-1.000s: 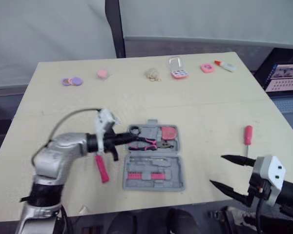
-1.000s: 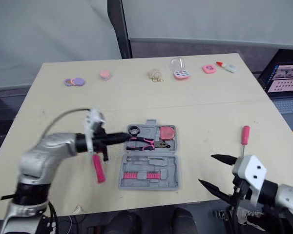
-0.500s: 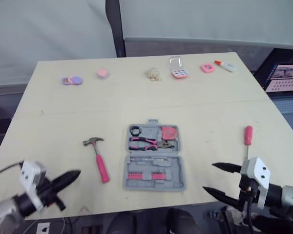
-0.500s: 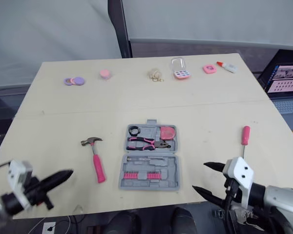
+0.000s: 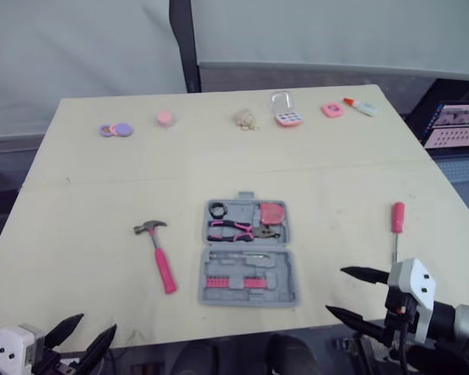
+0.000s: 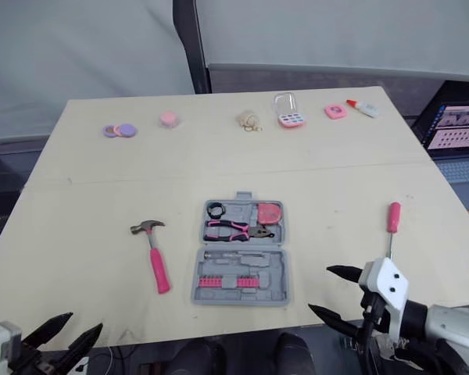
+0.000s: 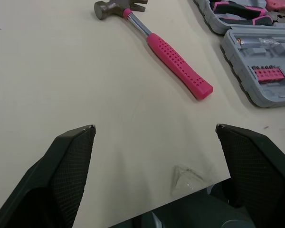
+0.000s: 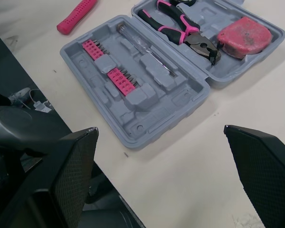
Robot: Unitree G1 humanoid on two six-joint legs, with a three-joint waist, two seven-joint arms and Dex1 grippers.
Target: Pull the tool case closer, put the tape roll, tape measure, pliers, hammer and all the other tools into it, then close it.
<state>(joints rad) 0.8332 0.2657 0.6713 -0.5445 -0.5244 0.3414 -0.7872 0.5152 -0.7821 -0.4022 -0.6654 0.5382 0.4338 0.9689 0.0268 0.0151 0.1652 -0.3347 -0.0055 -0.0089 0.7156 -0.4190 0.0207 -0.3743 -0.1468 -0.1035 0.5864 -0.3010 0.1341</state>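
while the left gripper and right gripper hang splayed and empty, the open grey plastic tool case holds pink-handled pliers, a pink tape measure, a black tape roll.

The left gripper sits low in the lower left corner of the frame, its two black fingers spread apart. At lower right, the right gripper points toward the frame's centre, fingers likewise parted.

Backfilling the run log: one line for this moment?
tool case: open | inside: pliers, tape measure, tape roll | loose: hammer left of case, screwdriver right | left tool: open, empty | right tool: open, empty
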